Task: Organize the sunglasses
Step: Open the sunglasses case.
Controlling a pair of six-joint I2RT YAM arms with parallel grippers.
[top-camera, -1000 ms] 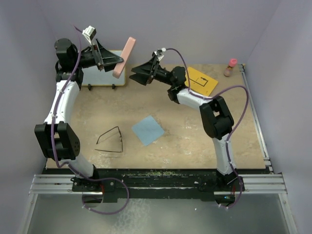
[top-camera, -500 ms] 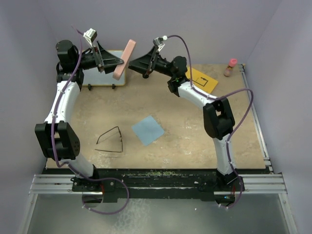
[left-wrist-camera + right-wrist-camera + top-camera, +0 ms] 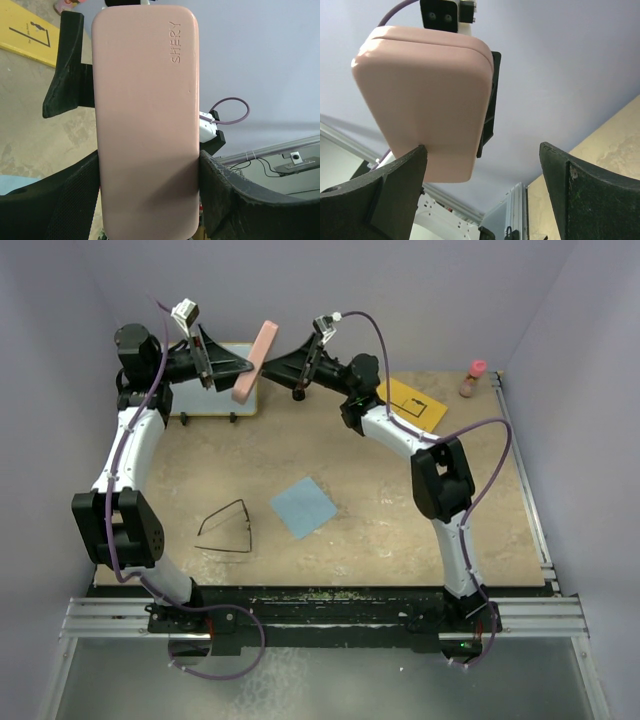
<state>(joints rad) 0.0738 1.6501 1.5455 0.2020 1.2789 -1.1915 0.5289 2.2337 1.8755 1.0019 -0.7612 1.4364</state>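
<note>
The sunglasses (image 3: 226,529), thin dark wire frame with arms unfolded, lie on the table at the front left. My left gripper (image 3: 247,366) is raised at the back and shut on the pinkish case (image 3: 255,359), which fills the left wrist view (image 3: 145,120) between the fingers (image 3: 225,195). My right gripper (image 3: 272,367) is open, raised and pointing left, its tips right beside the case. In the right wrist view the case's end (image 3: 422,100) sits at the left finger (image 3: 395,190), the right finger (image 3: 590,195) well apart from it.
A light blue cloth (image 3: 303,506) lies mid-table. A white board (image 3: 220,390) stands at the back left, a yellow card (image 3: 412,404) and a small pink-capped bottle (image 3: 472,379) at the back right. Purple walls close in on three sides.
My right gripper has swung left and up toward the case held by the left gripper, closing the gap. The left arm, sunglasses and cloth have not moved.
</note>
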